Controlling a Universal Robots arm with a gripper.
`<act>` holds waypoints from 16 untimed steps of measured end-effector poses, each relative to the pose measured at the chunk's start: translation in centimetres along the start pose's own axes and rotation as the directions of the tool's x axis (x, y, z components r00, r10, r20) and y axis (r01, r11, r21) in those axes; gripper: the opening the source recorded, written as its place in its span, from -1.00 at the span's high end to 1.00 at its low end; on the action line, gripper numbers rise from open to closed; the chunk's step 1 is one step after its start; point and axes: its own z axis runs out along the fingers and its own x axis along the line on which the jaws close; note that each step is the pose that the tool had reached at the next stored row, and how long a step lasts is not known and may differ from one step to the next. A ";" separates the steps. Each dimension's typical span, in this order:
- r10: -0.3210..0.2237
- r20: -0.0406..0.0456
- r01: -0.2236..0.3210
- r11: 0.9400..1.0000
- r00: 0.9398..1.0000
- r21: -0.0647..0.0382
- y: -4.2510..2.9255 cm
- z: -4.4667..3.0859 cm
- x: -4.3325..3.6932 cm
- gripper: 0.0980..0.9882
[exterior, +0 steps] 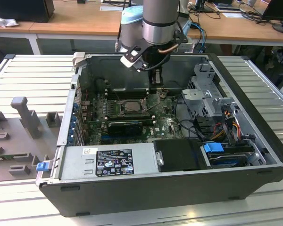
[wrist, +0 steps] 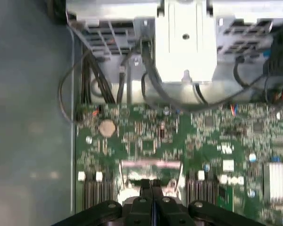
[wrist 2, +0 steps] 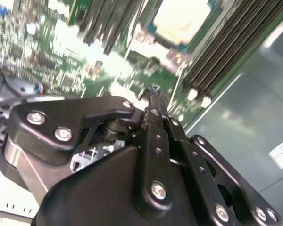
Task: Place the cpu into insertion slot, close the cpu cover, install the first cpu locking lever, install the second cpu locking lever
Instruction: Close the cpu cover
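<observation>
Hovering near the cpu (wrist 2: pixel 181 19) with our gripper (wrist: pixel 152 186) pinched together, we judge the chip light, stiff, fragile, best taken by its edges.

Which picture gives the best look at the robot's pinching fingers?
The second wrist view: the end effector is close up, shut, above the green board. The first wrist view catches its tips; the exterior view shows it small under the arm.

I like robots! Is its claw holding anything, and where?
Nothing that I can see. The gripper is shut with no gap, over the green board near the cpu.
</observation>
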 end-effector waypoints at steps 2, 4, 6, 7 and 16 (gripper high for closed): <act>-0.003 0.000 0.003 1.000 1.000 0.000 1.51 0.32 0.02 0.98; -0.007 0.000 0.007 1.000 1.000 0.000 2.16 0.60 0.06 0.98; -0.009 0.000 0.009 1.000 1.000 0.000 2.78 0.76 0.13 0.98; -0.010 0.000 0.010 1.000 1.000 0.000 3.09 0.85 0.16 0.98; -0.020 -0.001 0.020 0.999 1.000 0.051 3.06 1.98 0.30 0.98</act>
